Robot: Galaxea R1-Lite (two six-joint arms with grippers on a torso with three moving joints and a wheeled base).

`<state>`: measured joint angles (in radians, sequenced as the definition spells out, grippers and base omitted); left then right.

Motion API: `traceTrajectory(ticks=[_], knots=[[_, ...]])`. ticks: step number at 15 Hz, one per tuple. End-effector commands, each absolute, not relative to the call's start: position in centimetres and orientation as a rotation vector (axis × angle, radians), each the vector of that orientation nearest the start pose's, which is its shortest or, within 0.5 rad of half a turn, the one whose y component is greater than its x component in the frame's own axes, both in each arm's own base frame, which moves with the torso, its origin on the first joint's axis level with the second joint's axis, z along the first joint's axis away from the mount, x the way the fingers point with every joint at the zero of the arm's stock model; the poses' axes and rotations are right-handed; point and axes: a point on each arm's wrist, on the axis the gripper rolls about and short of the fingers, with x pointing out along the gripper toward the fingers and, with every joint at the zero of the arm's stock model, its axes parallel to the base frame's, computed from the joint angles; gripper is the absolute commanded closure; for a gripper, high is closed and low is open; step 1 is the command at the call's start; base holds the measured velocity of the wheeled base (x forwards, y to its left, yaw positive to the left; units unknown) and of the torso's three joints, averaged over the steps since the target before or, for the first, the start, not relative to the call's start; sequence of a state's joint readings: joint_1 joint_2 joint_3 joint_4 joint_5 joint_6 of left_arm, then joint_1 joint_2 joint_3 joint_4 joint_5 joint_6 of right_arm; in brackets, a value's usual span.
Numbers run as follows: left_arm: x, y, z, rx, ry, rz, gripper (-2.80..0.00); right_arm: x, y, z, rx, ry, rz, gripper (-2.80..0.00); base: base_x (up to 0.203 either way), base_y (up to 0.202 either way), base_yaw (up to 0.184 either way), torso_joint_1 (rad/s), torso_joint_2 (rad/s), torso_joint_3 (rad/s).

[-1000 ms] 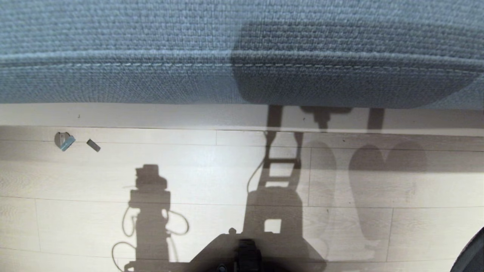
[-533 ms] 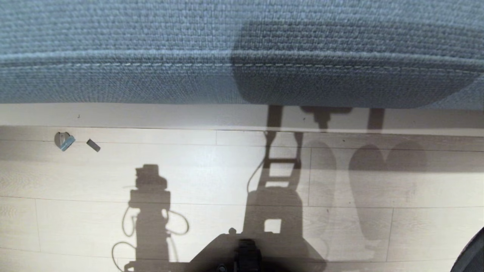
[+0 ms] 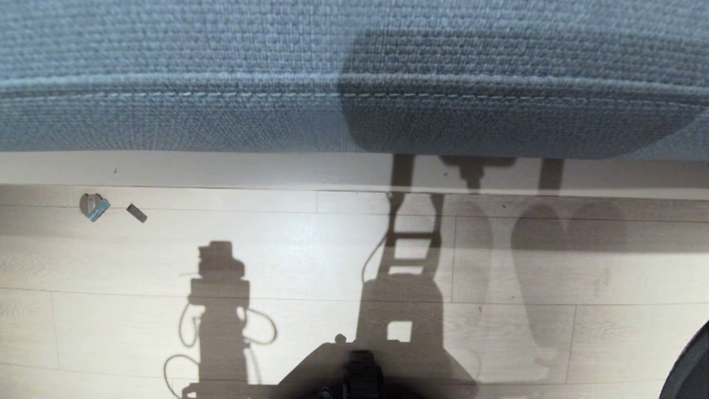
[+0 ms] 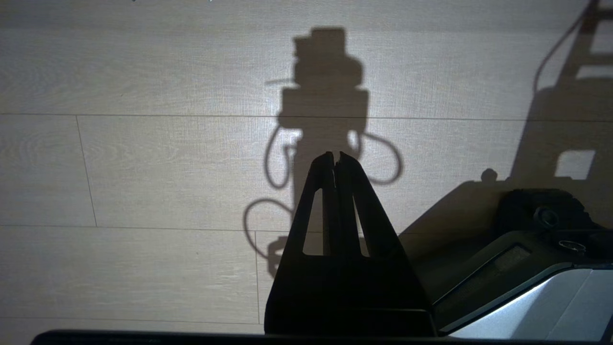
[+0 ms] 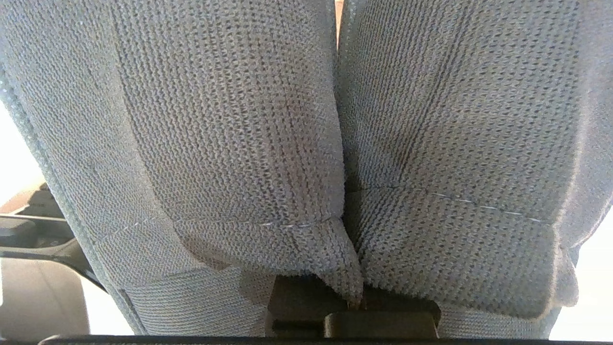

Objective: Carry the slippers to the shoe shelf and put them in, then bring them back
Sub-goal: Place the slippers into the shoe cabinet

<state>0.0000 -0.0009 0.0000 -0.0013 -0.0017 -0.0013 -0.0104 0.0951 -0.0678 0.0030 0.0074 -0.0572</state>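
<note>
- In the head view the blue-grey woven cushion [image 3: 221,72] filled the far part of the scene, its stitched front edge running left to right, with a pale board [image 3: 194,169] just under it.
- The pale plank floor [image 3: 310,249] between that board and the robot's base [image 3: 363,377] lay open, carrying only shadows and two small bits of debris [image 3: 95,206] far left, close to the board.
- The slippers [image 5: 306,143] were in the right wrist view, side by side and touching along their inner edges, filling nearly all of it.
- Their long axes ran away from the camera; which end led could not be told.
- The right gripper [image 5: 354,306] pinched the slippers' near fabric edges where the two met, its fingers pressed together on them.
- The left gripper [image 4: 336,158] hung over bare floor beside the base, fingers pressed together, holding nothing.
</note>
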Motion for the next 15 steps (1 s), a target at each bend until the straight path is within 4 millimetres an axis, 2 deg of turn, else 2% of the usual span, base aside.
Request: traceTrajectory(ticks=[1,5,10,15], knots=[[-2.3,0.0,7.6,-0.002,-0.002,-0.002,0.0,-0.4,0.0,11.0,-0.056,0.144,0.005,0.0,0.0,0.0,0.0,0.0,0.0,0.0],[-2.3,0.0,7.6,-0.002,-0.002,-0.002,0.0,4.5,0.1,13.2,-0.042,0.298,0.055,0.0,0.0,0.0,0.0,0.0,0.0,0.0],[-2.3,0.0,7.6,-0.002,-0.001,-0.002,0.0,10.5,0.8,12.9,-0.106,0.4,0.204,0.0,0.0,0.0,0.0,0.0,0.0,0.0],[-2.3,0.0,7.6,-0.002,-0.002,-0.002,0.0,14.7,1.3,11.8,-0.149,0.442,0.249,0.0,0.0,0.0,0.0,0.0,0.0,0.0]])
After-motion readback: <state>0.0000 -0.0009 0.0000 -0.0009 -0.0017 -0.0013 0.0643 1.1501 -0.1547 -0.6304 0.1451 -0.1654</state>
